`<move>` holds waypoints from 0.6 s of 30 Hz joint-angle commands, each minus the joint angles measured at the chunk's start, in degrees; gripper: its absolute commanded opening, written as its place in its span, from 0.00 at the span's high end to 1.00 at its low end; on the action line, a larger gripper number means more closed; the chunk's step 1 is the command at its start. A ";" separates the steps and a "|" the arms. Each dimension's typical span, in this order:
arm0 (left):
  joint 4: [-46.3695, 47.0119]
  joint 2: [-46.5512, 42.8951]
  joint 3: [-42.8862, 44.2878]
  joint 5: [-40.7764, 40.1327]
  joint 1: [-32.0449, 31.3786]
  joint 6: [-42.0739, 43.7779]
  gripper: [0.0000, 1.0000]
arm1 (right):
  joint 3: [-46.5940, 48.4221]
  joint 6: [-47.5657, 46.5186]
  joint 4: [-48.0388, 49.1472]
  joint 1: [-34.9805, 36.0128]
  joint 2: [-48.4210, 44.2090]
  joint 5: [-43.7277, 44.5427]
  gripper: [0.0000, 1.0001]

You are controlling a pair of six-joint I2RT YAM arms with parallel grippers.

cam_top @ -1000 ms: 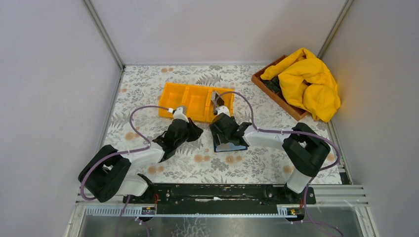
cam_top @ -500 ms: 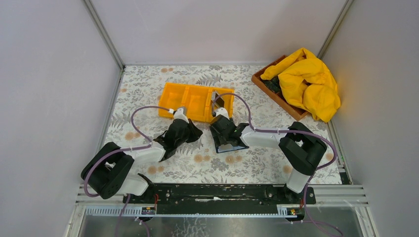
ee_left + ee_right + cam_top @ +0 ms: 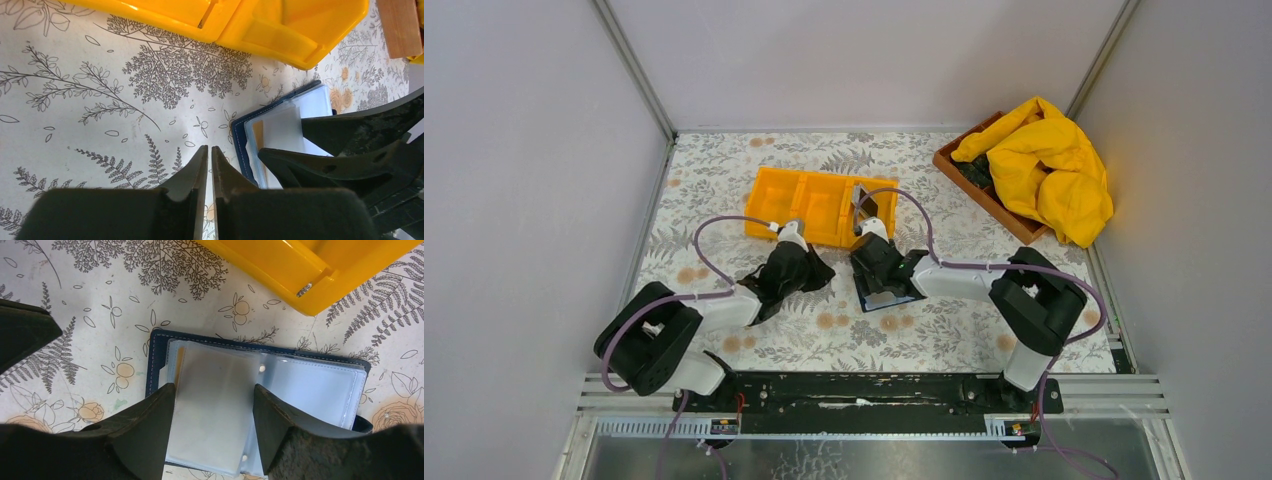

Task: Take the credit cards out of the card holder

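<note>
So the card holder (image 3: 892, 298) was lying flat and open on the flowery desk (image 3: 724, 180), pretty much dead centre of the top view, just below the orange tray (image 3: 809, 175) and not touching it. Blue cover underneath, clear sleeves (image 3: 310, 385) fanned out on top.

The right pincer (image 3: 214, 390) was down over it with its jaws fairly wide, one finger on each side of the topmost sleeve, toward the holder's left end in the wrist view. Couldn't tell whether the pads actually touched the plastic. Nothing was pinched between them.

The credit cards (image 3: 258, 142) were tucked in the sleeves. A tan-orange edge peeked out along the stitched side of the holder, and a greyish one showed through the frosted plastic next to it.

The left pincer (image 3: 209, 150) sat just beside the holder, toward the left of the top view. Its jaws were narrowed to a thin slit and gripped nothing, tips low over bare desk. From above, the two pincers were near each other but apart.

Over in the upper right of the top view a wooden box (image 3: 982, 198) had a yellow cloth (image 3: 1044, 165) heaped on it
</note>
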 commanded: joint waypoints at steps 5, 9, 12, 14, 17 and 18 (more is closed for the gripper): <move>3.14 1.99 0.87 2.73 0.57 -0.12 0.88 | -2.10 1.69 3.47 -0.90 -4.32 -5.14 0.40; 4.01 2.76 0.91 3.97 0.62 -0.20 0.89 | -3.36 2.36 4.58 -2.20 -6.66 -7.71 0.42; 5.47 3.32 0.77 5.38 0.62 -0.21 0.89 | -4.53 2.90 5.72 -3.44 -7.63 -10.32 0.43; 6.79 3.67 0.63 6.60 0.62 -0.21 0.89 | -5.55 3.44 6.73 -4.61 -8.23 -12.51 0.43; 10.22 4.23 0.06 9.44 0.62 -0.25 0.89 | -6.76 4.14 8.06 -6.26 -9.02 -15.91 0.45; 11.49 4.32 -0.19 10.54 0.54 -0.34 0.89 | -7.17 4.53 8.73 -6.93 -9.28 -17.51 0.45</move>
